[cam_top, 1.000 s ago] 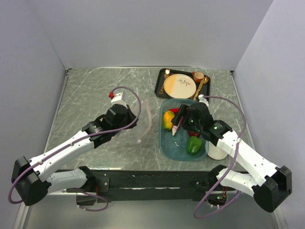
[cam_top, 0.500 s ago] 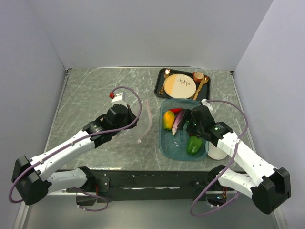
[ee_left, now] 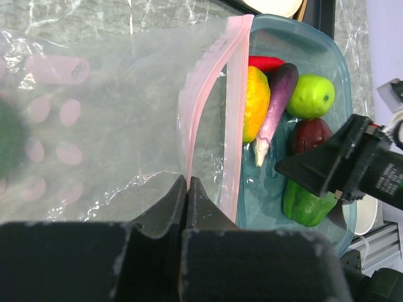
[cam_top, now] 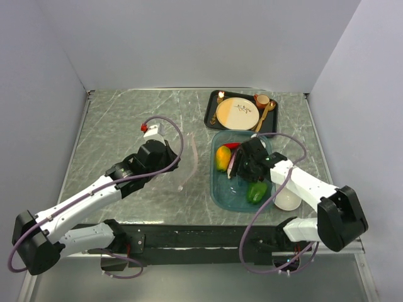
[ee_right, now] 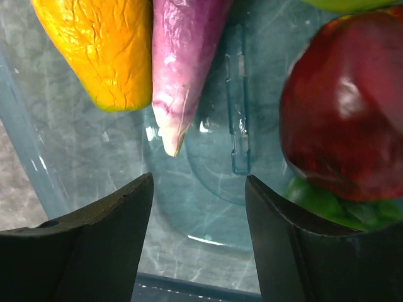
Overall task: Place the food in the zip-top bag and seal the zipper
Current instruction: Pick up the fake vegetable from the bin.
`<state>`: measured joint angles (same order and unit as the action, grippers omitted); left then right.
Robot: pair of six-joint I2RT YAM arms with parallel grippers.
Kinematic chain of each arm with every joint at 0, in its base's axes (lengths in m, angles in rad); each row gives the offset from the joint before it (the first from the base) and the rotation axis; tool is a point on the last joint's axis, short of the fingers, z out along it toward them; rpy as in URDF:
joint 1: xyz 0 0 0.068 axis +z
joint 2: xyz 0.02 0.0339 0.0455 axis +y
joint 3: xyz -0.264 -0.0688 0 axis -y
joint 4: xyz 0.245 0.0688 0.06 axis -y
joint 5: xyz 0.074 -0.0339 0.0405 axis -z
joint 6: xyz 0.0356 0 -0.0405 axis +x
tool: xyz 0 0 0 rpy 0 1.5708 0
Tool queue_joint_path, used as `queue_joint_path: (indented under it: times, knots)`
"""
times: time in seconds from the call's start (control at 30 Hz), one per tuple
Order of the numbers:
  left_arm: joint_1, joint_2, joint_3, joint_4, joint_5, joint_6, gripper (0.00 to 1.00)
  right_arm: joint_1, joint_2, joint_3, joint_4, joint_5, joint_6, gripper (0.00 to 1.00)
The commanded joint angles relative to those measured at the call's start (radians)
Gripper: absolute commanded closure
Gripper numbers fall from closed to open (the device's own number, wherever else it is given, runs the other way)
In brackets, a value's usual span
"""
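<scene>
The clear zip-top bag lies on the table left of the teal tray, its pink zipper strip beside the tray's rim. My left gripper is shut on the bag's mouth edge; it also shows in the top view. The food lies in the tray: a yellow-orange piece, a purple eggplant, a dark red piece, a green pepper and a light green piece. My right gripper is open and empty, low over the tray just short of the eggplant's tip.
A black tray with the tan plate, gold cutlery and a small orange cup stands behind the teal tray. A white bowl sits right of the teal tray, near the table's front edge.
My right arm has folded in and its wrist has turned, while its gripper stays over the tray by the eggplant. My left arm has shifted slightly, still holding the bag.
</scene>
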<state>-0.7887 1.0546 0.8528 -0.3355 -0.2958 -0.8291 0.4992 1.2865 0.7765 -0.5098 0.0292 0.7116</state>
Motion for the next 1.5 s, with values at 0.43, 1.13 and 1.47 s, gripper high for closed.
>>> queue_joint_path:
  times: [0.43, 1.13, 1.47]
  knots:
    - [0.003, -0.005, 0.023, -0.002, -0.011, -0.015, 0.99, -0.004, 0.171, 0.141, 0.062, 0.063, -0.031, 0.39]
    - [0.003, 0.004, 0.020, 0.010, -0.023, -0.016, 0.99, -0.005, 0.205, 0.112, 0.079, 0.074, -0.069, 0.72]
    - [0.003, 0.044, 0.043, 0.019, -0.009, -0.002, 0.99, 0.006, -0.099, 0.066, -0.027, 0.049, -0.100, 0.76]
